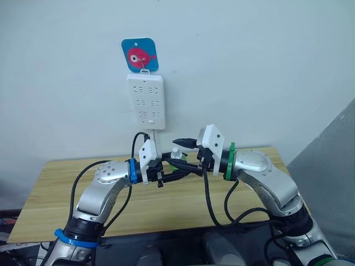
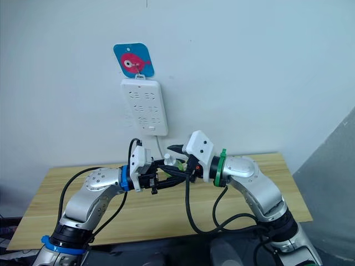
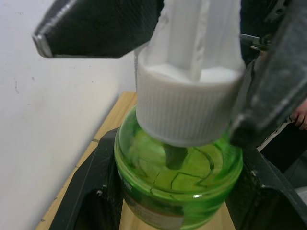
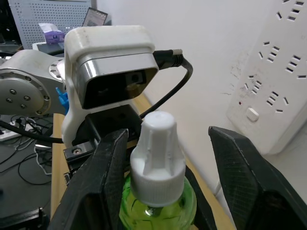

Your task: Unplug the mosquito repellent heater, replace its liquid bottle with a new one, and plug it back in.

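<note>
A green liquid bottle (image 3: 177,177) with a ribbed white cap (image 4: 158,143) is held upright in mid-air above the table. My left gripper (image 1: 168,169) is shut on the bottle's green body, one finger (image 3: 91,191) on each side. My right gripper (image 4: 168,134) is open and straddles the cap. One of its fingers (image 4: 108,177) is close beside the cap and the other stands well clear. In the head views the two grippers meet just below the wall strip. The mosquito repellent heater is out of view.
A long white power strip (image 1: 146,101) hangs on the wall from a blue fish hook (image 1: 140,54), with nothing plugged into the sockets that show. Its cord drops behind the grippers. A wooden table (image 1: 61,183) lies below. A grey panel (image 1: 333,166) stands at the right.
</note>
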{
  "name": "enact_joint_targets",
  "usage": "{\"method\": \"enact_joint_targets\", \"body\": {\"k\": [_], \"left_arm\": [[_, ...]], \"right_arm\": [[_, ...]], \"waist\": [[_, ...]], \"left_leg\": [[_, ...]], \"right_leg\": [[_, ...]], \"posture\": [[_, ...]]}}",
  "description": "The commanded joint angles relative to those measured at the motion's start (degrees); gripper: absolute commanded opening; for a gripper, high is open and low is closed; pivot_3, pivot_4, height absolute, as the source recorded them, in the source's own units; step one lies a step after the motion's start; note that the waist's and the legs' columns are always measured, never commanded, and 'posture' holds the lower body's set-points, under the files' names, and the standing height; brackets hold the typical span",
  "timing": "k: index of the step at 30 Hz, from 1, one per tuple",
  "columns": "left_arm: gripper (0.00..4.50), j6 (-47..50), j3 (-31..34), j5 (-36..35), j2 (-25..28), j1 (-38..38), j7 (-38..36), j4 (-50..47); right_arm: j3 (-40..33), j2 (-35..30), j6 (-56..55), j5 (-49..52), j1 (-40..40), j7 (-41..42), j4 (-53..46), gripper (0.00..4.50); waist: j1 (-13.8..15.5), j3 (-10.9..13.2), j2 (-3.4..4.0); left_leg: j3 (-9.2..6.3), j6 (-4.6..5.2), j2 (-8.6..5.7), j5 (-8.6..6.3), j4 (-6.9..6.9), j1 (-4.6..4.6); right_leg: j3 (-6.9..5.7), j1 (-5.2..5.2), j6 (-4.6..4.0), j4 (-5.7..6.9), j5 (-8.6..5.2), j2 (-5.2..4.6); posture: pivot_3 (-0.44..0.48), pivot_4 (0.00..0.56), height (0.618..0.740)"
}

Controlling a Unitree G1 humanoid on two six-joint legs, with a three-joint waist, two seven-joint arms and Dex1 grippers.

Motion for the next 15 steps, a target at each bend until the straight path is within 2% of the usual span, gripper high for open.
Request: {"method": "enact_joint_targets", "body": {"k": [1,8,12,13,15], "left_arm": [[2.27,-1.1,0.4,-0.1,-0.2,-0.6,-0.5,-0.6],[2.27,-1.1,0.3,-0.1,-0.1,-0.4,-0.5,-0.9],[2.27,-1.1,0.3,-0.1,-0.1,-0.2,-0.4,-1.1],[2.27,-1.0,0.3,-0.1,-0.1,-0.1,-0.4,-1.1],[2.27,-1.0,0.3,-0.1,-0.1,-0.1,-0.4,-1.2]], "right_arm": [[-0.3,0.5,-0.6,-0.3,-0.2,-1.0,-1.3,2.76],[-1.1,1.7,0.1,0.3,-0.3,-1.8,-1.0,2.76],[-0.9,1.6,0.3,0.3,-0.2,-1.7,-1.1,3.66],[-0.7,1.4,0.3,0.2,-0.3,-1.6,-1.2,4.04],[-0.5,1.3,0.2,0.0,-0.3,-1.7,-1.2,4.08]], "waist": [[0.0,0.0,0.00],[0.0,0.0,0.00],[0.0,0.0,0.00],[0.0,0.0,0.00],[0.0,0.0,0.00]], "left_leg": [[0.00,0.00,0.00,0.00,0.00,0.00],[0.00,0.00,0.00,0.00,0.00,0.00],[0.00,0.00,0.00,0.00,0.00,0.00],[0.00,0.00,0.00,0.00,0.00,0.00],[0.00,0.00,0.00,0.00,0.00,0.00]], "right_leg": [[0.00,0.00,0.00,0.00,0.00,0.00],[0.00,0.00,0.00,0.00,0.00,0.00],[-0.01,0.00,0.00,0.00,0.00,0.00],[0.00,0.00,0.00,0.00,0.00,0.00],[0.00,0.00,0.00,0.00,0.00,0.00]], "posture": [[-0.169,0.050,0.710],[-0.170,0.051,0.710],[-0.170,0.052,0.710],[-0.170,0.053,0.710],[-0.170,0.053,0.710]]}}
